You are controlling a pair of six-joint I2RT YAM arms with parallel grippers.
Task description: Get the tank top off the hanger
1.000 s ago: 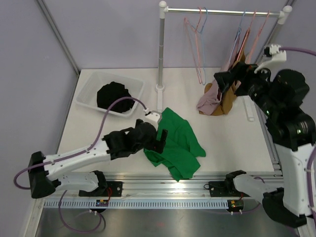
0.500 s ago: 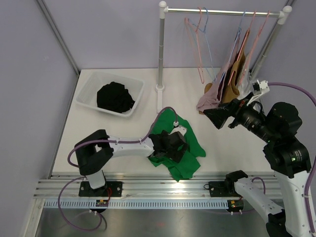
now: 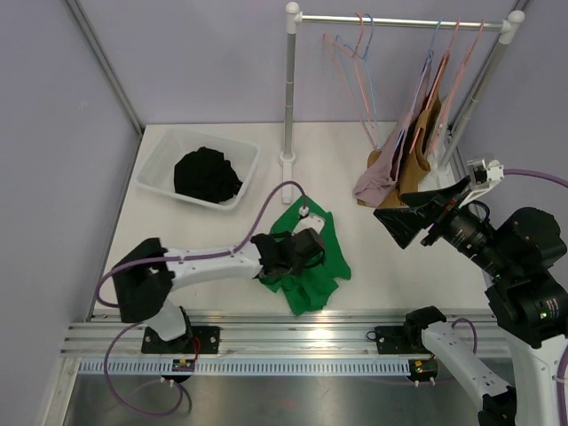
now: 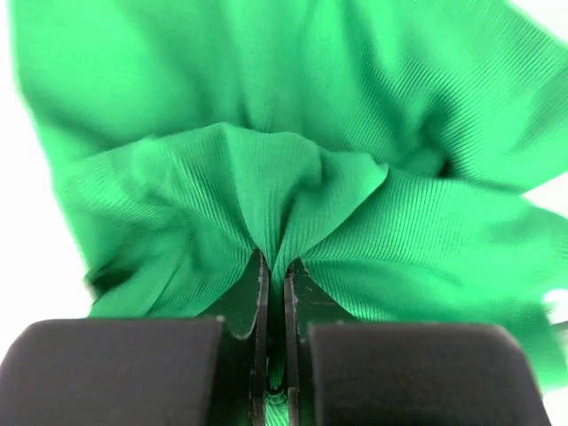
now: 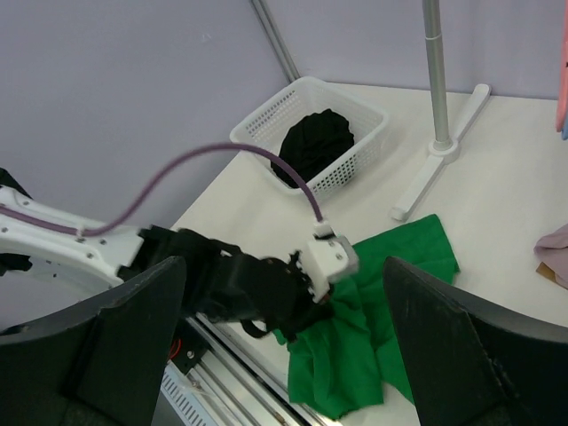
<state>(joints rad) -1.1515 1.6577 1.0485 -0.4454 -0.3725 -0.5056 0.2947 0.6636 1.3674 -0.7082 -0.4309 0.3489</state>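
- Green tank top [image 3: 306, 266]: you find it off the hangers, lying crumpled on the table [image 3: 177, 231], in front of the rack post [image 3: 289, 89] on the side toward the arm bases.
- Left gripper [image 4: 273, 266]: you see its jaws pressed almost together on a raised fold of the tank top, and the cloth puckers toward the pinch. It sits in front of the rack post, low on the garment.
- Right gripper [image 3: 417, 213]: you see its two fingers [image 5: 98, 355] spread wide with nothing between them. It hangs above the table, well to the right of the rack post and apart from the tank top.
- Hangers [image 3: 355, 75]: bare pink and blue wire ones hang on the rail [image 3: 399, 19] just right of the rack post.
- Hung garments [image 3: 395, 173]: a pink piece and a tan piece droop from hangers further right of the rack post, with their lower ends bunched at the table.
- Basket [image 3: 158, 160]: white, left of the rack post, holding black cloth [image 3: 207, 175].
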